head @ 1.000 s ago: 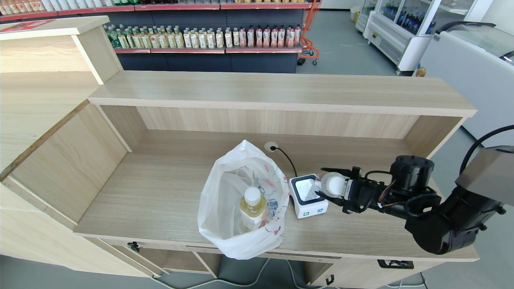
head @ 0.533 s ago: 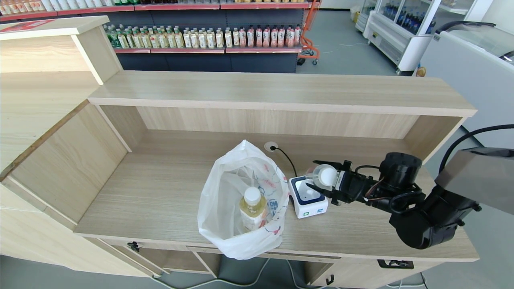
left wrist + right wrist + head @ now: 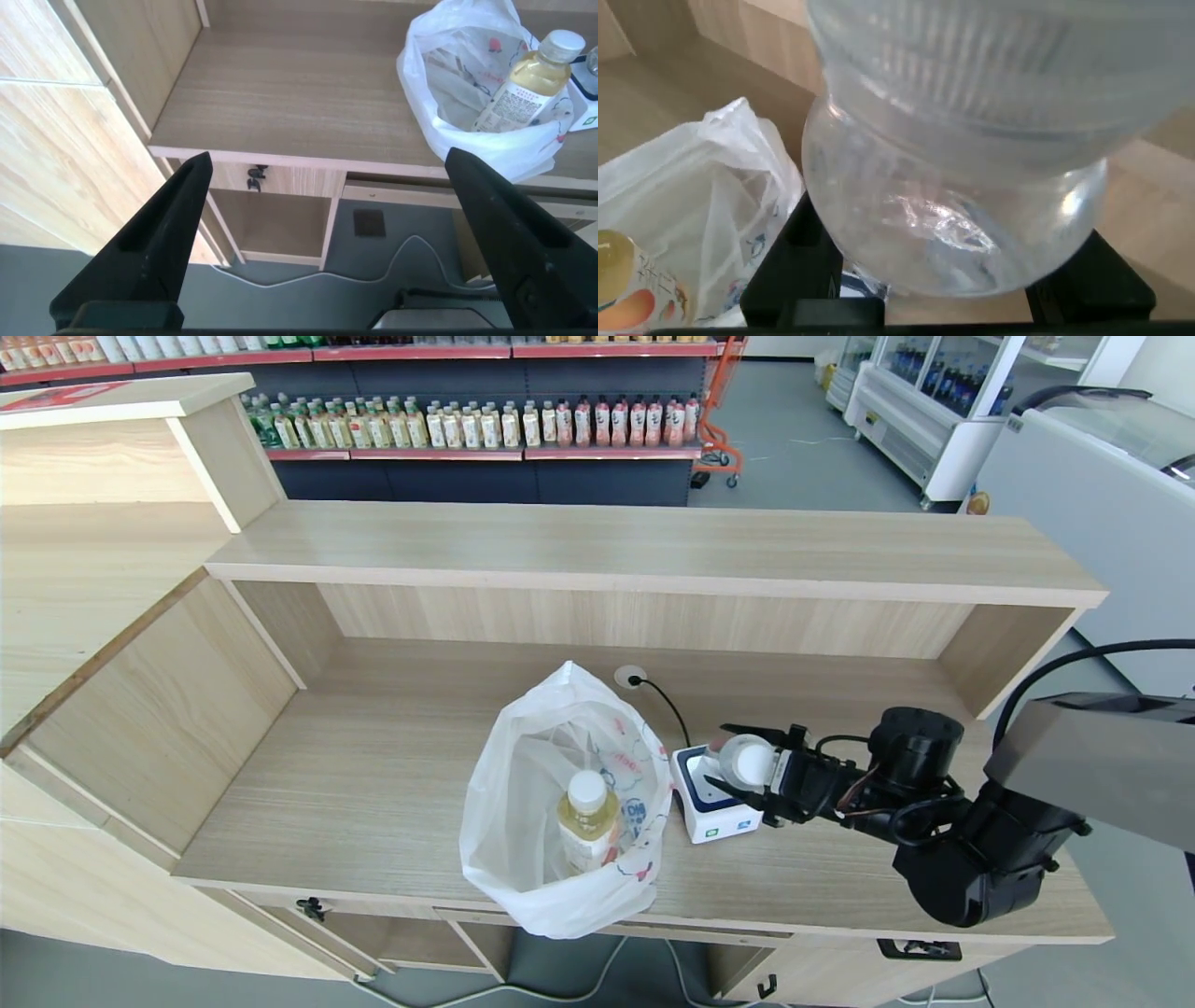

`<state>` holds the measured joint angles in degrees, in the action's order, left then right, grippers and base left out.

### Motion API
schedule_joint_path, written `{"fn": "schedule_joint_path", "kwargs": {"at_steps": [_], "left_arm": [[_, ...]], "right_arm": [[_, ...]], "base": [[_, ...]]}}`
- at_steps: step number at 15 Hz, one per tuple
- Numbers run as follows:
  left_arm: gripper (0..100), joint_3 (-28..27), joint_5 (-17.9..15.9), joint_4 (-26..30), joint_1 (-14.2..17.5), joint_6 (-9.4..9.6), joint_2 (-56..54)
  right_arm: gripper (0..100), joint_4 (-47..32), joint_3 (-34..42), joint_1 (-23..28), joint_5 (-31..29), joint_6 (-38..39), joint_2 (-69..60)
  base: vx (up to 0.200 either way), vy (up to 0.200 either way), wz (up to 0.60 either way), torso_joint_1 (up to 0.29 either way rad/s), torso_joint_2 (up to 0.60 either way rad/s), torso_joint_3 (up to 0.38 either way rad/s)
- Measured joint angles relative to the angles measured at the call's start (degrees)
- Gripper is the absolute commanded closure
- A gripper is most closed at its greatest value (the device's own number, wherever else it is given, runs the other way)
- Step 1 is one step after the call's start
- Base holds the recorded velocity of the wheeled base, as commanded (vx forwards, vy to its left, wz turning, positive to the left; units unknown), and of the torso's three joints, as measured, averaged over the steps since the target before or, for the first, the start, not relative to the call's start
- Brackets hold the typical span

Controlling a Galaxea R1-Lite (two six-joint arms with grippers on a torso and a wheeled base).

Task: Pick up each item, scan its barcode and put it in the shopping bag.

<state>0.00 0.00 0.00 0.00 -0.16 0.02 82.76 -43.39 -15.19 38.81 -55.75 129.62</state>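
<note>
My right gripper [image 3: 733,758] is shut on a clear plastic bottle [image 3: 750,762] with a white cap, holding it roughly upright just above the white barcode scanner [image 3: 714,812]. The bottle's clear body [image 3: 952,187] looms close in the right wrist view. To the left of the scanner stands the white shopping bag [image 3: 560,803], open at the top, with a yellow drink bottle [image 3: 586,817] upright inside. My left gripper [image 3: 327,252] hangs open in front of the counter's front edge, left of the shopping bag [image 3: 486,84], with nothing between its fingers.
The scanner's black cable [image 3: 665,702] runs to a port at the back of the wooden counter [image 3: 373,775]. A raised shelf [image 3: 653,546] spans the rear, with side walls at both ends. Cupboard doors [image 3: 280,215] sit under the front edge.
My right arm has carried the clear bottle leftward, from beside the scanner's right edge to over the scanner. The bag and the yellow bottle have stayed put.
</note>
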Motion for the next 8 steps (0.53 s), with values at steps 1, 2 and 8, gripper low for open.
{"fn": "schedule_joint_path", "kwargs": {"at_steps": [1,2,8], "left_arm": [[0,0.0,0.0,0.0,0.0,0.00,0.0],[0,0.0,0.0,0.0,0.0,0.00,0.0],[0,0.0,0.0,0.0,0.0,0.00,0.0]], "right_arm": [[100,0.0,0.0,0.0,0.0,0.0,0.1],[100,0.0,0.0,0.0,0.0,0.0,0.2],[100,3.0,-0.8,0.2,-2.3,14.0,-4.4]], "base": [[0.000,0.000,0.00,0.000,0.00,0.000],[0.000,0.000,0.00,0.000,0.00,0.000],[0.000,0.000,0.00,0.000,0.00,0.000]]}}
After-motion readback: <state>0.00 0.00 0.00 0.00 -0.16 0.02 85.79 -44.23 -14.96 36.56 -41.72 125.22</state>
